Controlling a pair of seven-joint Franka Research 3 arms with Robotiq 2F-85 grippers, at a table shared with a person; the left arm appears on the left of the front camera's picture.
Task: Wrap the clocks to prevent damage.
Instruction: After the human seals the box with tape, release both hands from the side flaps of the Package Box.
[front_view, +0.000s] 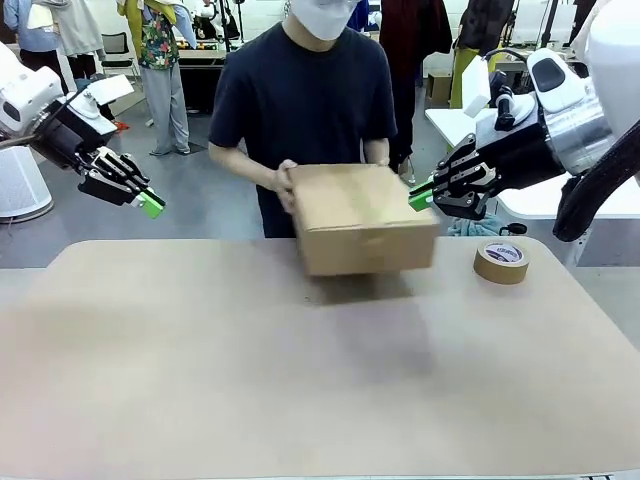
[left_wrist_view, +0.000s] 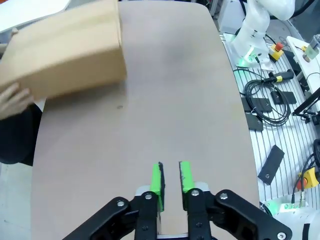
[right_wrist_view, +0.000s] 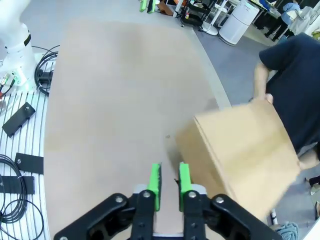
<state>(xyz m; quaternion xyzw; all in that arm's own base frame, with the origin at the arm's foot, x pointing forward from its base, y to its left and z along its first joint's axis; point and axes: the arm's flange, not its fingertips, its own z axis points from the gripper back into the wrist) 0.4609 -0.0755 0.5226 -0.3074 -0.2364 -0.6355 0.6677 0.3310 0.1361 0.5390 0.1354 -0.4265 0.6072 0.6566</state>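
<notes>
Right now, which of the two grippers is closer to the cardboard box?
The right gripper: its green fingertips nearly reach the cardboard box held by the person, while the left gripper hangs far off.

No legible text, label, brand or number found. The cardboard box (front_view: 362, 218) faces are plain; print on the tape roll (front_view: 502, 261) is too small to read.

A tan worktop (front_view: 200, 380) with rounded corners fills the lower frame. Beyond it lies grey floor (front_view: 200, 190); a white cylindrical appliance (front_view: 20, 185) stands at far left.
</notes>
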